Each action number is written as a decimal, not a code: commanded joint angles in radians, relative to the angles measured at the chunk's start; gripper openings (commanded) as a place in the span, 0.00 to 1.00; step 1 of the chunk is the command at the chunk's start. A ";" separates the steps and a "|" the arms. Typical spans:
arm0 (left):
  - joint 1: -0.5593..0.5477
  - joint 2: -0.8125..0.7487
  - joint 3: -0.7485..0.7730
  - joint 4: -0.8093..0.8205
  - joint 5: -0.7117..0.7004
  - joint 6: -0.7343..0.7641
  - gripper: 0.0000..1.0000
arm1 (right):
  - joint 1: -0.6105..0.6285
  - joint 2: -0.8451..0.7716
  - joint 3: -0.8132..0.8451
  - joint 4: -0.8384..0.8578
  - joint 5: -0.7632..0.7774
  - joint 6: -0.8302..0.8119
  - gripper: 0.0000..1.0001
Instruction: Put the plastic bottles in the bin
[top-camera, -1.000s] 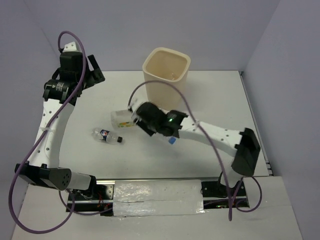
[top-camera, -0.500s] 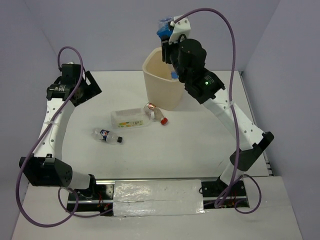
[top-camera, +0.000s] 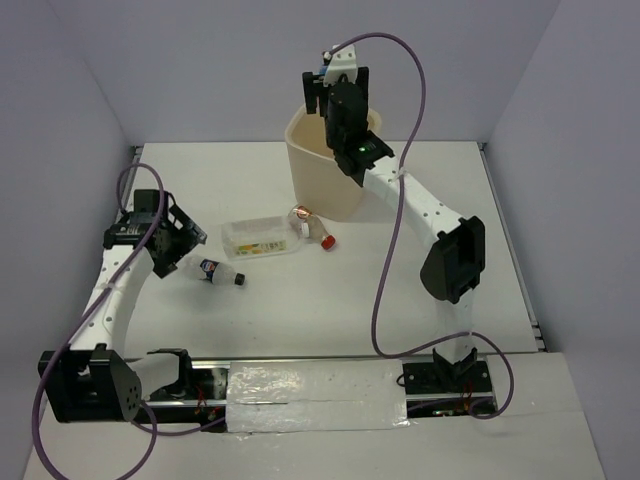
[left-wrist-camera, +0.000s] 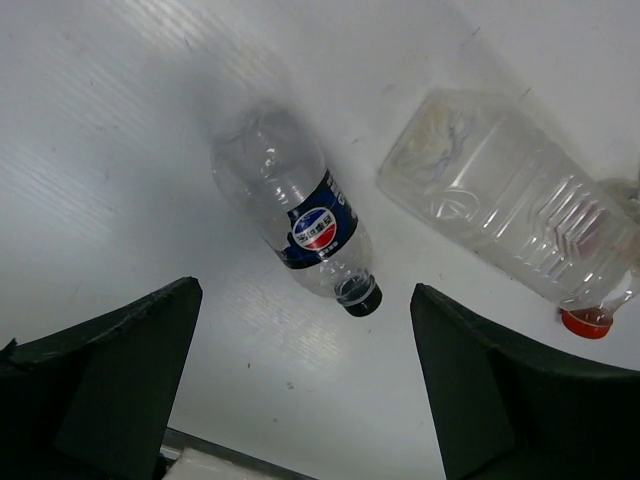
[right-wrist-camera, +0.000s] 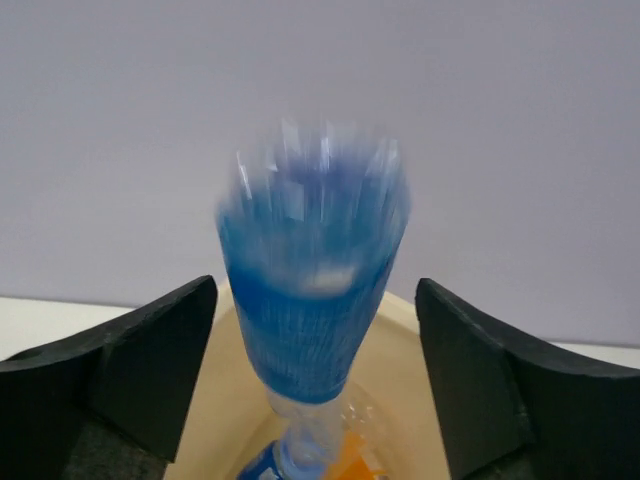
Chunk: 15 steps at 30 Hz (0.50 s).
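My right gripper (top-camera: 335, 92) hangs over the cream bin (top-camera: 308, 170), jaws open. In the right wrist view a blurred blue-labelled bottle (right-wrist-camera: 312, 290) is between the fingers (right-wrist-camera: 160, 350), neck down, touching neither, above the bin's (right-wrist-camera: 225, 410) inside. An orange bottle (right-wrist-camera: 352, 462) lies at the bottom. My left gripper (top-camera: 183, 250) is open, low over the table beside a clear dark-labelled bottle (top-camera: 215, 271). That bottle (left-wrist-camera: 300, 215) lies just ahead of the left gripper (left-wrist-camera: 305, 385). The clear boxy bottle (top-camera: 260, 238) and the crushed red-capped bottle (top-camera: 312, 225) lie in front of the bin.
The boxy bottle (left-wrist-camera: 510, 200) lies to the right of the dark-labelled one in the left wrist view, with the crushed bottle's red cap (left-wrist-camera: 585, 322) at its end. Grey walls close the table's back and sides. The table's near edge shows at the bottom of the left wrist view.
The right arm carried the blue-labelled bottle from the table up over the bin and its jaws opened, letting it go. The left arm swung down from the back left towards the dark-labelled bottle.
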 joint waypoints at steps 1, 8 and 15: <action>0.004 -0.015 -0.059 0.066 0.058 -0.089 0.99 | -0.004 -0.017 0.051 0.040 0.010 0.051 0.93; 0.004 0.028 -0.096 0.093 0.048 -0.115 0.99 | -0.003 -0.177 -0.038 0.033 -0.053 0.114 0.98; 0.004 0.079 -0.137 0.184 0.051 -0.144 0.97 | -0.001 -0.483 -0.303 0.008 -0.090 0.203 0.98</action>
